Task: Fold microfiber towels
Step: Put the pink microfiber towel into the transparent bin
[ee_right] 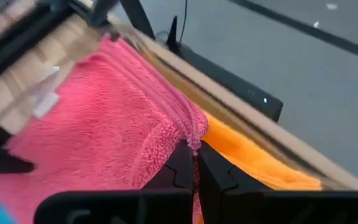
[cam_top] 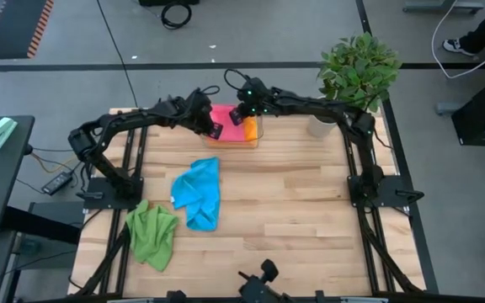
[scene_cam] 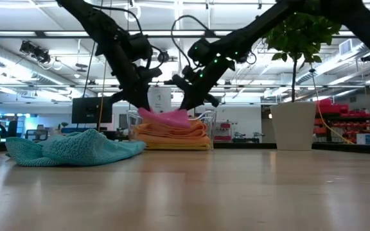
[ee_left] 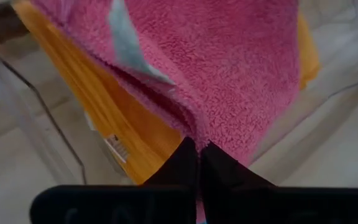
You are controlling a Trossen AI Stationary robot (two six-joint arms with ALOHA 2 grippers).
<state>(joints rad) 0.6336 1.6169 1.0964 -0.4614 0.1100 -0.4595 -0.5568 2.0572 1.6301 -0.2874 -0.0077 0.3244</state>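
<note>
A folded pink towel [cam_top: 224,116] hangs between my two grippers over a clear plastic tray [cam_top: 251,139] at the table's far middle. The tray holds a stack of folded orange towels [scene_cam: 172,136]. My left gripper [cam_top: 214,129] is shut on the pink towel's left end and my right gripper [cam_top: 242,115] on its right end. In the low view the pink towel [scene_cam: 167,117] sags in the middle down to the orange stack. A crumpled blue towel [cam_top: 199,192] lies on the table's middle left, and a green towel [cam_top: 151,234] lies near the near left corner. My left gripper pinches the pink towel's folded edge [ee_left: 199,134] between its two shut fingers, several layers together. The fingers slant down from the table's left. That end is held a little above the orange stack. My right gripper pinches the pink towel's folded corner [ee_right: 194,138] between its two shut fingers, where several layers bunch. The fingers slant down from the table's right. This end is raised over the tray's right part.
A potted plant [cam_top: 356,67] in a white pot stands at the far right corner. The tray's clear walls [scene_cam: 205,125] rise around the orange stack. Bare wood [cam_top: 293,210] stretches across the table's middle and right.
</note>
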